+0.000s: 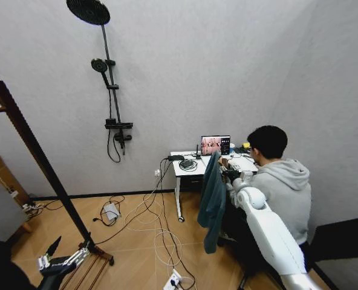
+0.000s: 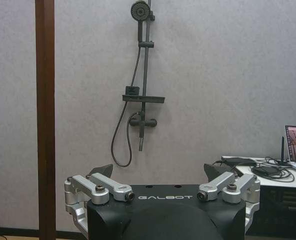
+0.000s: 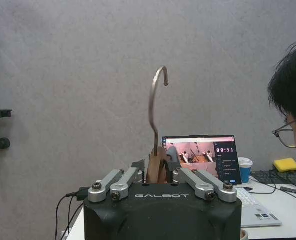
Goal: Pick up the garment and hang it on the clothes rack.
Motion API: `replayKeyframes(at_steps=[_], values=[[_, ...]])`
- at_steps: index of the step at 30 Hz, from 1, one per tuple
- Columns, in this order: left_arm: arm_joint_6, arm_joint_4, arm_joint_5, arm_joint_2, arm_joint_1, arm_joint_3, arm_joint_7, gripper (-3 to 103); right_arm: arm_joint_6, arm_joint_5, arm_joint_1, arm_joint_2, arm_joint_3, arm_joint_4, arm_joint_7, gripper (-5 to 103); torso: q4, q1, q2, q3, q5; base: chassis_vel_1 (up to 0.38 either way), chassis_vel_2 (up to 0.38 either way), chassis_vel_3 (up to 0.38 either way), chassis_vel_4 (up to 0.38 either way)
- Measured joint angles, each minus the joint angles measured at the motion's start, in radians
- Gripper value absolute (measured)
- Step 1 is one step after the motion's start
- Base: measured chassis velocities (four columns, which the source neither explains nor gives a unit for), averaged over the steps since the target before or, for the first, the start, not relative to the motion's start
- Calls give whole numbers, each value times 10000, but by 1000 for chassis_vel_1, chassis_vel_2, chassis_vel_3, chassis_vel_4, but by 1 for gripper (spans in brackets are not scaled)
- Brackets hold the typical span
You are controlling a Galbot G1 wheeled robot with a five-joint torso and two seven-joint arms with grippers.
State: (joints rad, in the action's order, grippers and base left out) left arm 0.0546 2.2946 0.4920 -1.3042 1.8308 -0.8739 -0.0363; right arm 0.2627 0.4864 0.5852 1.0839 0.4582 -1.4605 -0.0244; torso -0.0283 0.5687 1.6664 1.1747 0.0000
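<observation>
Right jaws [image 3: 158, 172] clamp garment [image 1: 213, 202] hanger | left jaws [image 2: 158, 176] wide | wood floor [image 1: 136, 254], grey wall [image 1: 227, 72], rack [image 1: 28, 142] left

Even, diffuse indoor light is seen on the grey wall [image 1: 227, 72], brighter at the middle and dimmer toward the corners. Soft shadows are cast beside the shower fixture [image 2: 140, 100]. Strong wide-angle bending is shown in the head view, the clothes rack [image 1: 40, 160] leaning steeply. The laptop screen [image 3: 200, 156] glows brightly; wrist views are sharp

Open floor (cable-strewn) [image 1: 146, 220] between garment [image 1: 213, 199] and clothes rack [image 1: 37, 154].
</observation>
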Motion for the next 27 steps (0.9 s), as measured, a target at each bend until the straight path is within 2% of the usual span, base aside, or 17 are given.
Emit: replayKeyframes(at_steps=[1, 2, 4, 5, 13, 18, 21, 27], values=[[0, 0, 0, 0, 0, 0, 0, 100, 1, 3, 23, -24, 9, -35, 0, 21, -1, 0, 0, 0, 0, 0, 0, 0, 0], [0, 0, 0, 0, 0, 0, 0, 100, 1, 3, 23, -24, 9, -35, 0, 21, -1, 0, 0, 0, 0, 0, 0, 0, 0], [0, 0, 0, 0, 0, 0, 0, 100, 8, 18, 89, -87, 56, -149, 1, 10, -1, 0, 0, 0, 1, 0, 0, 0, 0], [0, 0, 0, 0, 0, 0, 0, 100, 12, 45, 134, -120, 81, -215, 2, 9, 0, 0, 1, 0, 1, 0, 0, 0, 0], [0, 0, 0, 0, 0, 0, 0, 100, 8, 130, 366, -331, 160, -609, 88, 9, 0, 1, 0, 0, 2, 0, 0, 0, 0], [0, 0, 0, 0, 0, 1, -1, 100, 71, 464, 744, -586, 137, -1534, 341, 9, -3, 0, 1, 0, 1, 24, 14, 15, 42], [0, 0, 0, 0, 0, 0, -1, 100, 272, 1097, 1337, -915, 66, -2863, 921, 9, 2, -1, 1, 0, -1, 71, 65, 69, 65], [0, 0, 0, 0, 0, 0, 0, 100, 565, 2051, 1599, -1282, -117, -3927, 1300, 9, 1, -2, 0, 0, -1, 83, 82, 85, 76]])
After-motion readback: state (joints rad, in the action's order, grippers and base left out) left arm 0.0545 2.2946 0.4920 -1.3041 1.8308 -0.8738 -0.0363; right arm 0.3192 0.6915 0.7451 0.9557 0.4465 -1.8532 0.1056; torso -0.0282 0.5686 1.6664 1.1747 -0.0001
